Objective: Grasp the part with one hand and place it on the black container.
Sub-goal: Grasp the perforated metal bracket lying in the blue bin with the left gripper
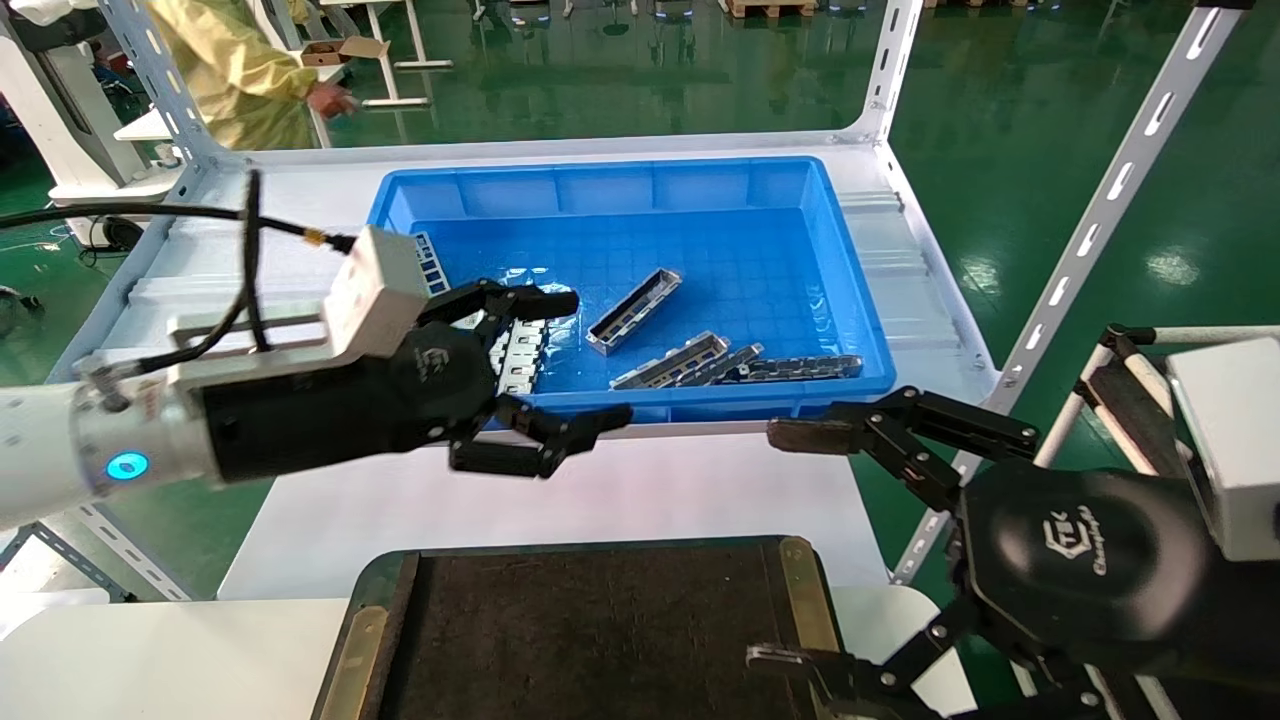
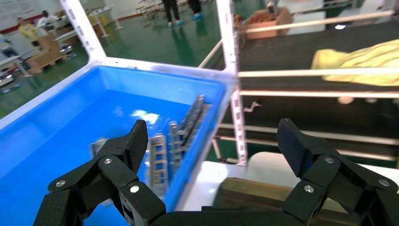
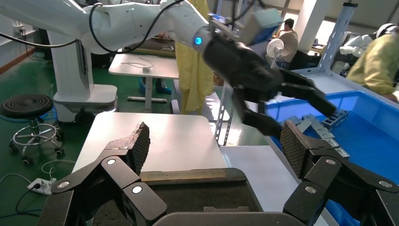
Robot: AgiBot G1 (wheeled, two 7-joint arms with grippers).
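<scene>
While the left gripper [image 1: 565, 375] hangs empty over the near left corner of the blue bin [image 1: 845, 215], fingers spread wide, the grasp is, I judge, not yet begun. To do it well, the gripper should travel further into the bin and come down over the U-channel bracket [image 1: 634, 310], which lies open side up and apart from the rest near the middle of the bin floor, with one finger on each long wall. That piece looks easiest to single out. Flat ladder-like strips [image 1: 520, 352] lie under the gripper, and more metal parts [image 1: 735, 363] are heaped against the near wall. The black tray [image 1: 590, 630] sits nearer the robot and holds nothing visible. The right gripper [image 1: 790, 545] waits beside it, fingers spread.
</scene>
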